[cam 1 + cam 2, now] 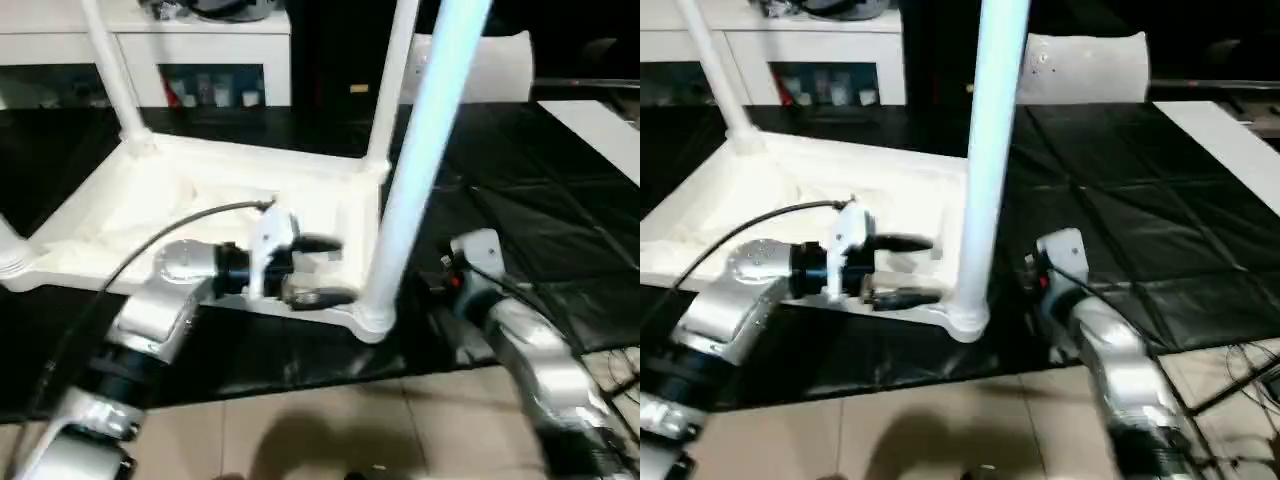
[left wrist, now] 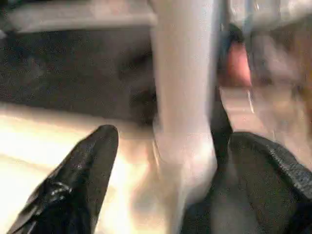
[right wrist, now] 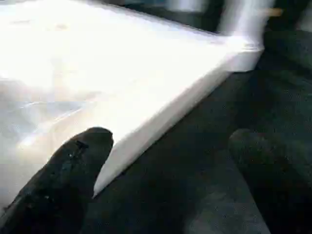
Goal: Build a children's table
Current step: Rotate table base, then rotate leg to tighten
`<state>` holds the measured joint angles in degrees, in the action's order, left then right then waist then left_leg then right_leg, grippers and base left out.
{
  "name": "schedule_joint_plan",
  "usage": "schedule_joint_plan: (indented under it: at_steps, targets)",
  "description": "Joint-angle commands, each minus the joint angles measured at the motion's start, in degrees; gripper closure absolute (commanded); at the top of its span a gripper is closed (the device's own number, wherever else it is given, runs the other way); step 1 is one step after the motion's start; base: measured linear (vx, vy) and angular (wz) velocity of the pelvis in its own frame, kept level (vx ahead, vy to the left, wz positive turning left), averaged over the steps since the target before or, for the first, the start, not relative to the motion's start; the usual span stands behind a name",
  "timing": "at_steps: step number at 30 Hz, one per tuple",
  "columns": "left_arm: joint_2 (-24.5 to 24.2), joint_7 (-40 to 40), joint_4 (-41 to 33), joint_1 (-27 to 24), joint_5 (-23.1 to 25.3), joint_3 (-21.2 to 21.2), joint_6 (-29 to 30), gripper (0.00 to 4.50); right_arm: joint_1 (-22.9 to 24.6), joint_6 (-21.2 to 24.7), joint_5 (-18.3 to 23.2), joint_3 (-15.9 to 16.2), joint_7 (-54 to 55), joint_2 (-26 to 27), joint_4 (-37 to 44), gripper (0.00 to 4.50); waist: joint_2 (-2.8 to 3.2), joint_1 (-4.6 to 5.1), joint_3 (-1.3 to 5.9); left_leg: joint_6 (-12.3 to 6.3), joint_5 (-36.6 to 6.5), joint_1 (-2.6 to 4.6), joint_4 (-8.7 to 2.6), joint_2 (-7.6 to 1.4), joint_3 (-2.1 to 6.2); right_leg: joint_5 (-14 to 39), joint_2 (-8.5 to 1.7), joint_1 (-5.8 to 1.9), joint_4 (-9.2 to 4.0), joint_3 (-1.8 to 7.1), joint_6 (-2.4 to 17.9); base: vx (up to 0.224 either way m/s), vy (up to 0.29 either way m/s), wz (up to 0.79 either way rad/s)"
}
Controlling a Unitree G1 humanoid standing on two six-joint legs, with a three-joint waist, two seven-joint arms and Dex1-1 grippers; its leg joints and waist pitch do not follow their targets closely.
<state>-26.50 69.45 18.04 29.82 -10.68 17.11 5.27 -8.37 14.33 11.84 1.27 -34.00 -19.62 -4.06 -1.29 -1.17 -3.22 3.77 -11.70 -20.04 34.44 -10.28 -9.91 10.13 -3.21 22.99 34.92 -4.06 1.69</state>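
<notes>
With legs upright in the upturned table top point(image 1: 200, 200), my left claw point(image 1: 322, 270) gapes empty beside the frame-centre leg point(image 1: 420, 150), my right claw point(image 3: 165, 185) wide open, holding nothing.

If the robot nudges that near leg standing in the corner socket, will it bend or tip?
The near leg looks like stiff, smooth plastic, so bending seems unlikely. It is tall and narrow and stands in the top's corner socket, so it may lean if loosely seated.

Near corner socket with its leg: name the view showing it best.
Left eye view: the near corner socket shows whole, its upright leg cut off at the top. Right eye view matches it. Left wrist view shows it close, blurred. Right wrist view shows the tabletop edge.
</notes>
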Motion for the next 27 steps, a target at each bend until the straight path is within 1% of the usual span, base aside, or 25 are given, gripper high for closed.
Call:
schedule_joint_plan:
  at_steps: [1,2,3,4,5,6,7,8,9,10,11,12,13,14,15,16,18,19,20,22,23,24,25,26,27]
  targets:
    - [-0.4,1.7,3.6,1.7,3.8,2.1,-3.8,0.85,1.7,2.3,2.7,1.4,-5.4,-2.8,5.7,0.0,0.61,-0.4,3.5,-2.75,-12.2,0.2,-4.06,-2.57,1.0,19.9,-4.41,-3.17,-5.34,3.2,6.6,0.0,0.0,0.0]
    - [-0.6,1.7,5.1,2.5,4.9,2.7,-4.9,0.85,2.7,2.9,3.7,1.7,-7.3,-4.1,7.6,0.0,0.73,-0.52,3.53,-2.64,-11.7,0.1,-3.94,-2.47,0.92,19.7,-4.38,-3.18,-5.32,3.22,6.8,0.0,0.0,0.0]
    - [-0.6,1.7,5.1,2.5,4.9,2.7,-4.9,0.85,2.7,2.9,3.7,1.7,-7.3,-4.1,7.6,0.0,0.72,-0.71,3.49,-2.63,-11.6,0.14,-3.99,-2.5,0.91,19.7,-4.39,-3.19,-5.46,3.23,6.9,0.0,0.0,0.0]
    - [-0.5,2.2,8.6,4.9,7.5,4.6,-7.8,1.02,5.1,4.7,5.6,1.6,-10.7,-7.3,11.6,0.0,0.63,-0.93,3.44,-2.71,-11.2,-0.04,-3.99,-2.45,0.93,19.4,-4.36,-3.27,-5.5,3.23,7.0,0.0,0.0,0.0]
    - [-0.3,2.8,9.9,5.9,8.1,5.3,-8.6,1.21,6.2,5.4,6.4,1.3,-12.1,-8.8,13.3,0.0,0.56,-1.34,3.55,-2.88,-11.3,0.18,-3.86,-2.51,0.93,19.3,-4.45,-3.35,-5.42,3.26,6.7,0.0,0.0,0.0]
    - [-0.3,2.8,9.9,5.9,8.1,5.3,-8.6,1.25,6.2,5.4,6.4,1.3,-12.1,-8.8,13.3,0.0,0.48,-1.37,3.49,-3.07,-11.1,0.0,-3.93,-2.5,0.91,19.3,-4.48,-3.42,-5.44,3.28,6.6,0.0,0.0,0.0]
    - [0.4,3.0,11.3,7.0,8.4,5.6,-8.8,1.28,7.3,6.7,7.6,1.0,-13.6,-10.0,15.2,0.0,0.61,-1.51,3.46,-2.98,-10.9,-0.14,-3.93,-2.46,0.93,20.1,-4.69,-3.38,-5.49,3.15,6.7,0.0,0.0,0.0]
    - [0.7,3.3,12.0,7.5,8.5,5.8,-9.1,1.28,7.8,7.4,8.1,0.8,-14.2,-10.7,16.2,0.0,0.34,-1.58,3.51,-3.1,-10.9,-0.08,-3.78,-2.36,0.88,21.3,-4.65,-3.41,-5.71,3.05,6.5,0.0,0.0,0.0]
    - [0.9,3.5,12.6,7.8,8.6,5.9,-9.5,1.37,8.1,7.8,8.4,0.7,-14.4,-11.0,16.7,0.0,0.3,-1.64,3.45,-3.01,-10.8,-0.16,-3.8,-2.41,0.92,21.7,-4.71,-3.38,-5.71,3.07,6.4,0.0,0.0,0.0]
    - [1.6,4.3,14.5,8.9,8.9,6.3,-10.4,1.64,9.1,9.4,9.7,0.4,-15.6,-12.3,18.6,0.0,0.52,-1.65,3.35,-3.17,-10.8,-0.17,-3.79,-2.22,0.9,23.2,-4.62,-3.29,-6.02,2.96,6.0,0.0,0.0,0.0]
    - [2.0,4.8,15.8,9.6,9.1,6.5,-11.1,1.69,9.7,10.2,10.6,0.3,-16.3,-13.1,19.7,0.0,0.32,-1.75,3.39,-3.41,-10.8,-0.1,-3.68,-2.17,0.84,24.0,-4.54,-3.28,-6.22,2.95,5.3,0.0,0.0,0.0]
    - [2.8,5.6,16.9,10.2,9.0,6.7,-11.1,1.69,10.5,10.8,11.1,0.3,-17.2,-14.1,20.8,0.0,0.31,-1.8,3.47,-3.3,-10.8,-0.13,-3.72,-2.27,0.96,24.0,-4.64,-3.36,-6.02,2.92,5.3,0.0,0.0,0.0]
    - [3.9,7.5,19.6,11.4,8.9,7.1,-12.2,1.81,11.7,12.0,12.5,0.1,-18.6,-16.0,22.7,0.0,0.36,-1.87,3.41,-3.41,-10.9,-0.13,-3.65,-2.13,0.89,25.2,-4.6,-3.26,-6.33,2.84,4.7,0.0,0.0,0.0]
    - [4.1,8.1,20.2,11.6,8.9,7.2,-12.4,1.81,12.0,12.3,12.8,0.1,-19.0,-16.4,23.2,0.0,0.39,-1.89,3.29,-3.79,-10.9,-0.13,-3.59,-1.87,0.78,26.3,-4.43,-3.21,-6.77,2.8,4.0,0.0,0.0,0.0]
    - [4.2,8.7,20.6,11.9,8.9,7.4,-12.4,2.09,12.1,12.6,12.9,0.0,-19.1,-16.7,23.4,0.0,0.27,-2.18,3.47,-3.84,-10.4,-0.16,-3.57,-1.97,0.87,26.5,-4.58,-3.32,-6.62,2.83,3.6,0.0,0.0,0.0]
    - [4.2,9.1,20.8,12.0,9.0,7.6,-12.3,2.09,12.1,12.7,13.0,-0.1,-19.1,-16.8,23.5,0.0,0.36,-2.19,3.53,-3.78,-10.2,-0.28,-3.64,-2.08,0.96,26.3,-4.7,-3.28,-6.56,2.77,3.7,0.0,0.0,0.0]
    - [4.3,10.0,21.8,12.5,9.8,8.2,-12.9,2.17,12.5,13.2,13.3,-0.5,-19.6,-17.3,24.1,0.0,0.35,-2.12,3.53,-3.71,-10.5,-0.23,-3.61,-2.09,0.97,26.2,-4.62,-3.15,-6.59,2.66,4.0,0.0,0.0,0.0]
    - [4.4,10.1,22.3,12.8,10.2,8.5,-13.2,2.23,12.5,13.5,13.4,-0.8,-19.5,-17.3,24.3,0.0,0.46,-2.17,3.54,-3.63,-10.5,-0.22,-3.64,-2.17,1.02,25.9,-4.65,-3.13,-6.53,2.65,4.1,0.0,0.0,0.0]
    - [4.5,10.0,22.8,13.0,10.4,8.5,-13.4,2.48,12.5,13.6,13.4,-0.9,-19.5,-17.3,24.3,0.0,0.48,-2.26,3.56,-3.64,-10.5,-0.16,-3.64,-2.17,1.0,25.6,-4.61,-3.09,-6.53,2.62,4.1,0.0,0.0,0.0]
    - [5.2,9.2,24.7,13.8,11.1,8.6,-14.7,2.55,12.2,13.6,13.1,-0.6,-19.4,-17.5,24.1,0.0,0.42,-2.35,3.62,-3.56,-10.2,-0.18,-3.64,-2.22,1.01,24.6,-4.64,-3.15,-6.39,2.62,4.5,0.0,0.0,0.0]
    - [5.6,9.2,26.2,14.4,11.4,8.4,-15.6,2.58,12.1,13.9,13.5,-0.4,-19.2,-17.8,24.4,0.0,0.52,-2.5,3.62,-3.63,-10.1,-0.13,-3.62,-2.2,0.98,24.4,-4.67,-3.14,-6.42,2.6,4.7,0.0,0.0,0.0]
    - [5.8,9.2,27.0,14.8,11.6,8.3,-16.1,2.61,12.1,14.2,13.7,-0.3,-19.2,-18.0,24.5,0.0,0.48,-2.51,3.56,-3.74,-10.1,-0.15,-3.6,-2.08,0.94,24.5,-4.55,-3.12,-6.54,2.55,4.5,0.0,0.0,0.0]
    - [6.1,9.1,28.0,15.2,11.9,8.3,-16.7,2.76,12.0,14.5,14.0,-0.1,-19.0,-18.1,24.6,0.0,0.27,-2.63,3.63,-3.65,-10.1,-0.14,-3.66,-2.18,1.02,24.4,-4.7,-3.33,-6.44,2.56,4.5,0.0,0.0,0.0]
    - [6.1,8.9,28.2,15.3,12.1,8.3,-16.8,2.88,12.0,14.5,14.0,-0.1,-19.1,-18.0,24.6,0.0,0.35,-2.7,3.57,-3.7,-10.0,-0.17,-3.65,-2.19,1.01,24.3,-4.71,-3.25,-6.39,2.56,4.6,0.0,0.0,0.0]
    - [6.2,8.8,28.6,15.4,12.2,8.4,-17.1,2.88,11.9,14.5,14.0,0.0,-19.2,-18.0,24.4,0.0,0.26,-2.71,3.59,-3.72,-10.0,-0.19,-3.66,-2.19,1.0,24.4,-4.73,-3.3,-6.4,2.51,4.6,0.0,0.0,0.0]
